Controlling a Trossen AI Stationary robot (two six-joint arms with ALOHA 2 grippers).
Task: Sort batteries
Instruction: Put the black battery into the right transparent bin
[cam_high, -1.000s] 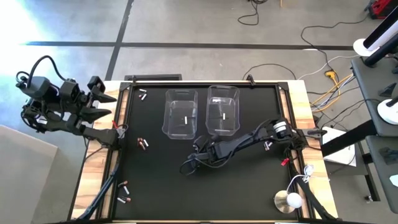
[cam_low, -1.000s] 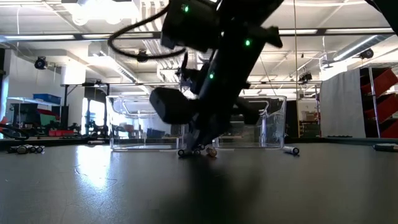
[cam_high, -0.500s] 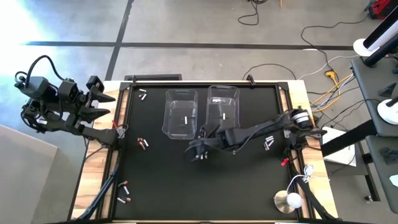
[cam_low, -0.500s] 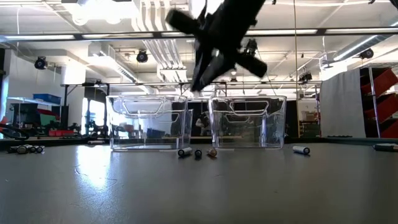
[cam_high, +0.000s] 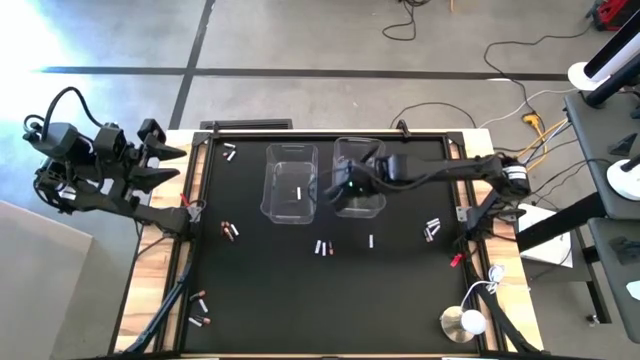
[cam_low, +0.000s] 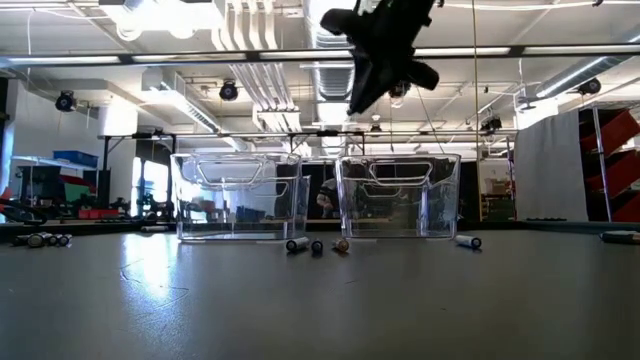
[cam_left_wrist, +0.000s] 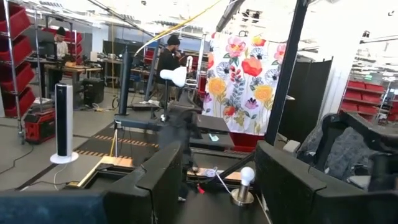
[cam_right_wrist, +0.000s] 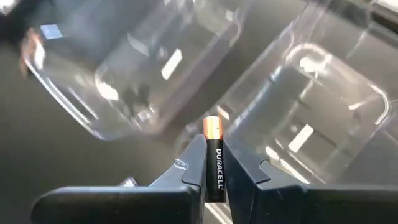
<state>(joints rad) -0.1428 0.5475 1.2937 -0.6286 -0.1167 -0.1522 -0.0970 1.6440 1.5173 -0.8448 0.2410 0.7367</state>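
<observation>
From above I see my right tool (cam_high: 347, 186) reaching in from three o'clock, hovering over the near edge of the right-hand bin (cam_high: 360, 160); what it carries is too small to make out there. The right wrist view settles it: the fingers (cam_right_wrist: 198, 163) are clamped on a dark battery (cam_right_wrist: 214, 158) with a copper end, standing upright between them, with both clear bins below. Each bin already holds a pale cell; the left bin (cam_high: 291, 182) shows its one as a white sliver.

The low view shows that the tool (cam_low: 362, 92) hangs well above the bin rims, which the overhead picture cannot tell me. It also lines up three loose batteries (cam_low: 316, 245) on the desk (cam_low: 320, 300) just in front of the bins.

More cells lie scattered at eleven, nine and seven o'clock. My left tool (cam_high: 165, 163) waits off the desk's nine o'clock edge, fingers spread apart.
</observation>
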